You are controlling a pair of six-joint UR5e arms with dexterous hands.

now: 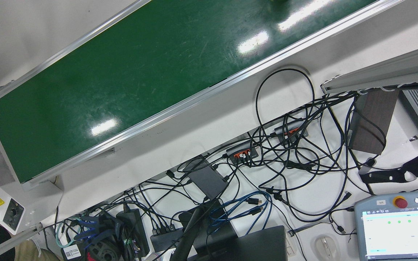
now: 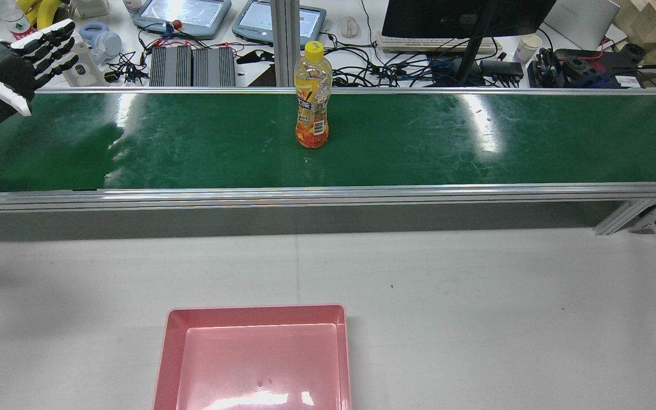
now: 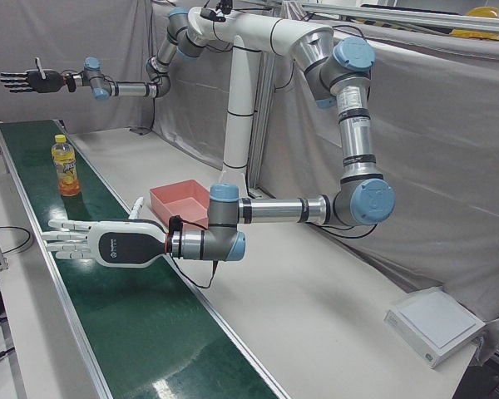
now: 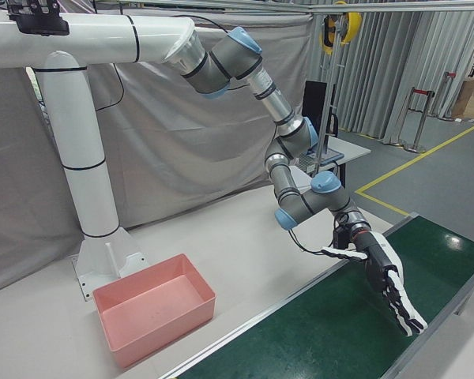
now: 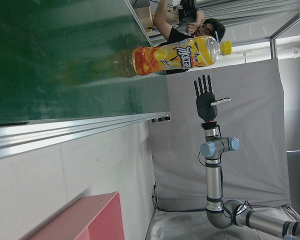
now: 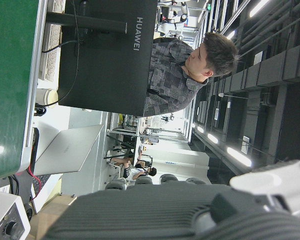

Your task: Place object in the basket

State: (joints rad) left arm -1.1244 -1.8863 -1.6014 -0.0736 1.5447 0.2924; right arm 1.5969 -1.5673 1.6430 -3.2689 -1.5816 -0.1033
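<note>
An orange drink bottle (image 2: pixel 312 97) with a yellow cap stands upright on the green conveyor belt (image 2: pixel 476 148), near its middle. It also shows in the left-front view (image 3: pixel 65 166) and the left hand view (image 5: pixel 180 55). The empty pink basket (image 2: pixel 254 310) sits on the white table on the robot's side of the belt, and its wall shows in the right-front view (image 4: pixel 166 335). My left hand (image 3: pixel 100 243) hovers open over the belt, fingers stretched across it, well away from the bottle. My right hand (image 4: pixel 387 284) is open, fingers spread, raised beyond the bottle (image 3: pixel 29 81).
Behind the belt lie tangled cables (image 1: pixel 285 152), teach pendants (image 2: pixel 183 14), a monitor (image 2: pixel 464 17) and a control box (image 1: pixel 9 214). A person (image 6: pixel 190 70) stands past the monitor. The white pedestal (image 4: pixel 91 205) rises behind the basket. A flat white box (image 3: pixel 437 320) rests on the table.
</note>
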